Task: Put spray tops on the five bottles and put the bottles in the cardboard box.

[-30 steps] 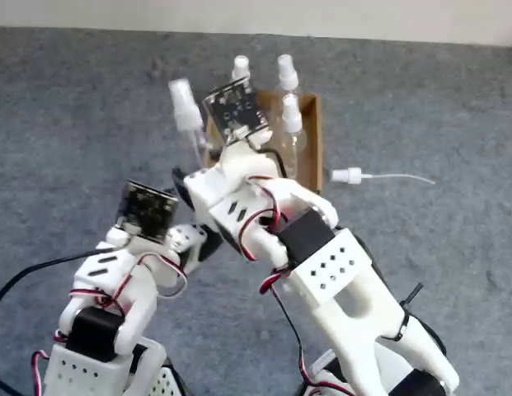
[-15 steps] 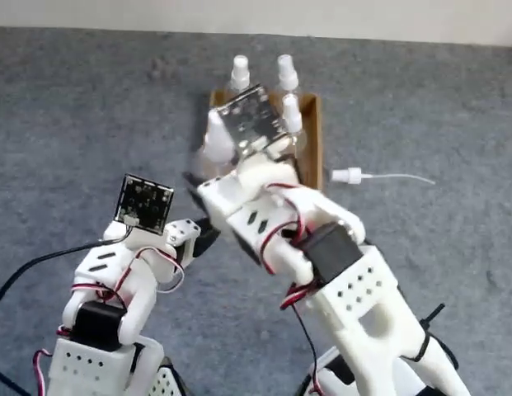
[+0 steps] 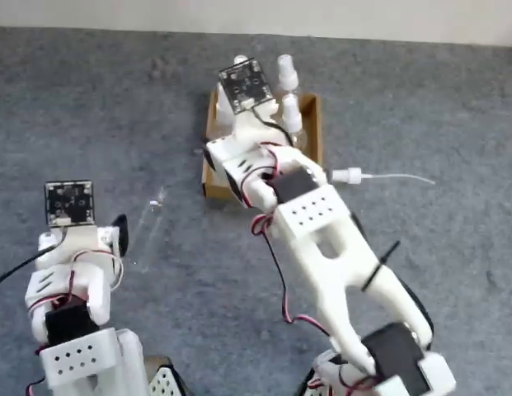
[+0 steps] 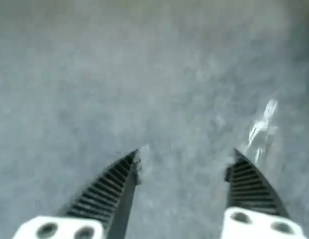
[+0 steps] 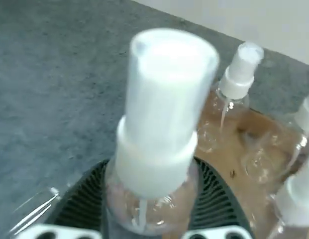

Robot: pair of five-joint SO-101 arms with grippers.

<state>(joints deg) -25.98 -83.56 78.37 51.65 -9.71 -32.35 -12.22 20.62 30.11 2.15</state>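
Observation:
My right gripper (image 5: 150,206) is shut on a clear bottle (image 5: 156,124) with a white spray top, held upright over the left side of the cardboard box (image 3: 316,140). Three capped bottles stand in the box; two of them (image 3: 286,72) (image 3: 292,113) show in the high view, and one (image 5: 237,74) shows beyond the held bottle. A clear bottle without a top (image 3: 148,224) lies on the carpet left of the box. My left gripper (image 4: 184,160) hovers open over the carpet, with that bare bottle (image 4: 261,132) just ahead of one finger. A loose spray top (image 3: 348,175) lies right of the box.
The grey carpet (image 3: 453,99) covers the whole table. The loose spray top's thin tube (image 3: 404,176) trails to the right. The right arm's body (image 3: 321,239) reaches diagonally across the middle, and the left arm (image 3: 70,272) sits low at the left.
The right arm has swung the capped bottle from left of the box to over its left side. The left arm has pulled back to the left, uncovering the bare bottle on the carpet.

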